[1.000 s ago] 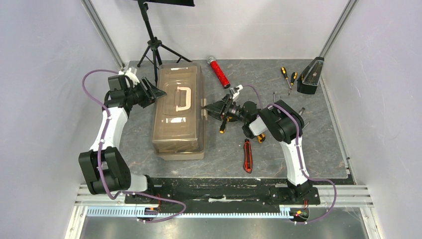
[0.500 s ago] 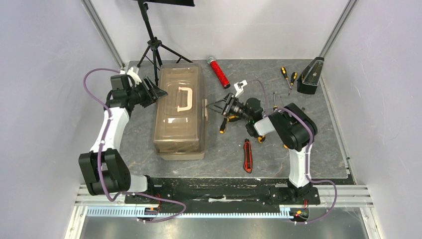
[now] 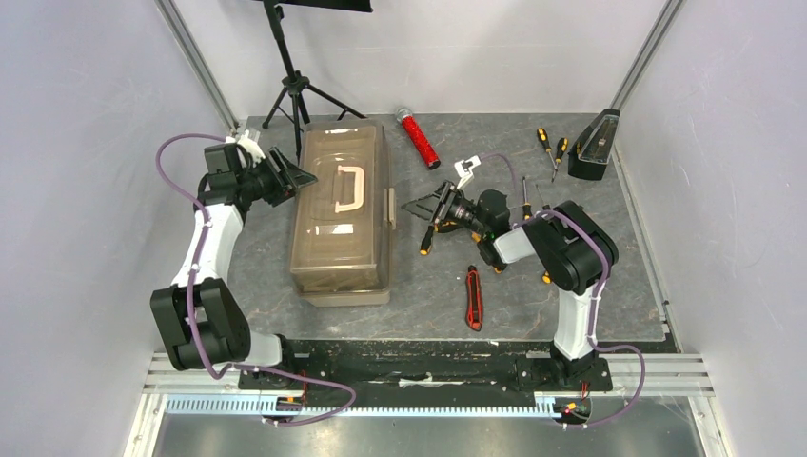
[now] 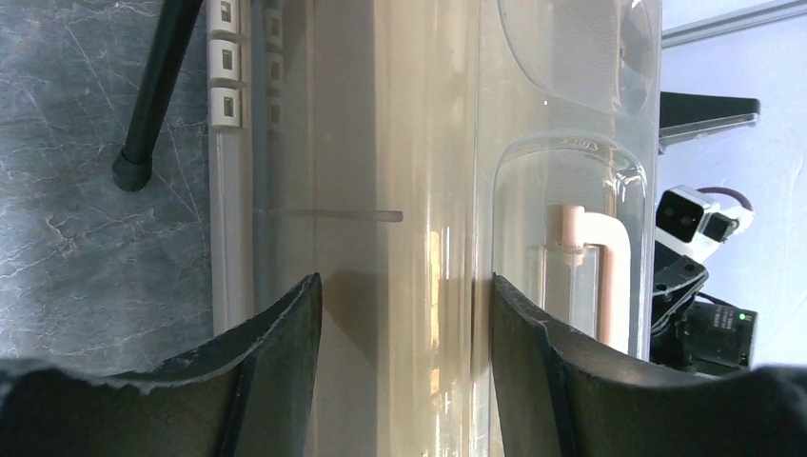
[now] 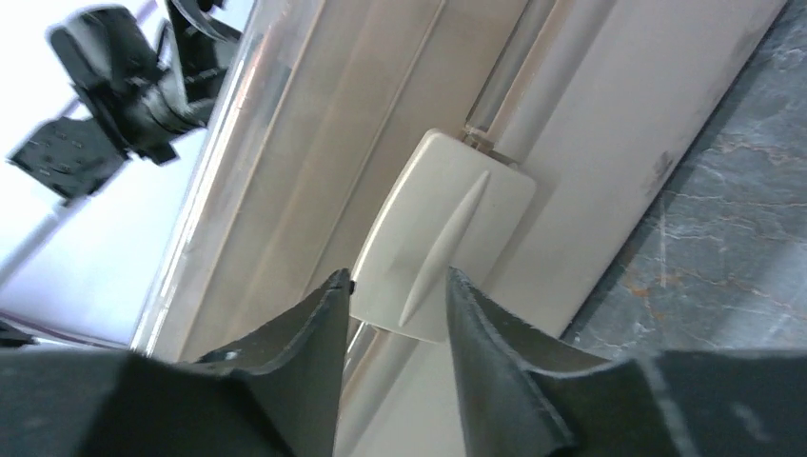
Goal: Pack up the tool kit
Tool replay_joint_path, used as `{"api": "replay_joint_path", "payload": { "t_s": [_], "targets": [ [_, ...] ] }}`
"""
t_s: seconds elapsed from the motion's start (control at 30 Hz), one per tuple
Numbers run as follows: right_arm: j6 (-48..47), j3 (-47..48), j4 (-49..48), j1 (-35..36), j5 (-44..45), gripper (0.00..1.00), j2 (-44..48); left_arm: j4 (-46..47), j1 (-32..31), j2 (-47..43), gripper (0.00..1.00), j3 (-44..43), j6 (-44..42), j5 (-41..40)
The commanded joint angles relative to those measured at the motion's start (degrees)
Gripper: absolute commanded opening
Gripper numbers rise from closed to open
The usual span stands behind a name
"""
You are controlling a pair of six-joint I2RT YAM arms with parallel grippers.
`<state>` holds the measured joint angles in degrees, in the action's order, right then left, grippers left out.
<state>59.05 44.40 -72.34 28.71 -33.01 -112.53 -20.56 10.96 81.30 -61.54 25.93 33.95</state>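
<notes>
a: where is the toolbox?
b: the toolbox lies closed on the left half of a grey, marble-veined table. it is a long, rounded box of translucent tan plastic, smooth and glossy, with a cream loop handle set in a recess on its lid.
a: and the left gripper?
b: the left gripper is at the box's left long side, near the far end. its two black curved fingers stand well apart, matte with slightly ragged edges, and the smooth plastic wall shows in the gap. i cannot tell whether it touches the box or has hold of it.
a: the right one?
b: the right gripper points at the box's right side, at a cream latch, a smooth rounded rectangle with a raised ridge down its middle. the jaws leave only a narrow gap, and the latch's lower end sits just past the tips. one tip looks very close to the latch edge, but i cannot tell whether it touches. nothing is clamped.
a: what lies loose?
b: a black-and-orange screwdriver just below that gripper, a slim red utility knife nearer the arm bases, and a pair of screwdrivers at the far right, beside a black wedge-shaped metronome. a red glittery cylinder lies near the box's far right corner.
</notes>
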Motion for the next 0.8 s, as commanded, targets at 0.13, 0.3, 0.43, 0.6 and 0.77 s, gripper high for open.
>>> {"api": "replay_joint_path", "payload": {
  "t_s": [0.13, 0.3, 0.43, 0.6, 0.77],
  "targets": [
    [11.87, 2.09, -16.75, 0.12, -1.91, 0.56, -6.57, -11.26, 3.64, 10.54, 0.47, 7.09, -2.29, -10.22],
    [15.28, 5.58, -19.13, 0.94, -2.87, 0.59, -9.69, -11.13, 3.93, 11.83, 0.46, 7.13, -2.38, -8.12],
    [15.88, 7.79, -18.19, 2.04, -2.34, 0.61, -11.38, -11.17, 4.19, 12.57, 0.45, 7.31, -2.29, -6.81],
    [19.16, 10.00, -20.20, 2.59, -2.17, 0.62, -14.55, -11.52, 4.83, 13.06, 0.44, 7.13, -2.47, -6.97],
    [19.93, 9.98, -20.63, 2.66, -1.66, 0.63, -15.84, -11.69, 5.12, 13.57, 0.43, 6.88, -2.56, -7.35]
  ]
}}
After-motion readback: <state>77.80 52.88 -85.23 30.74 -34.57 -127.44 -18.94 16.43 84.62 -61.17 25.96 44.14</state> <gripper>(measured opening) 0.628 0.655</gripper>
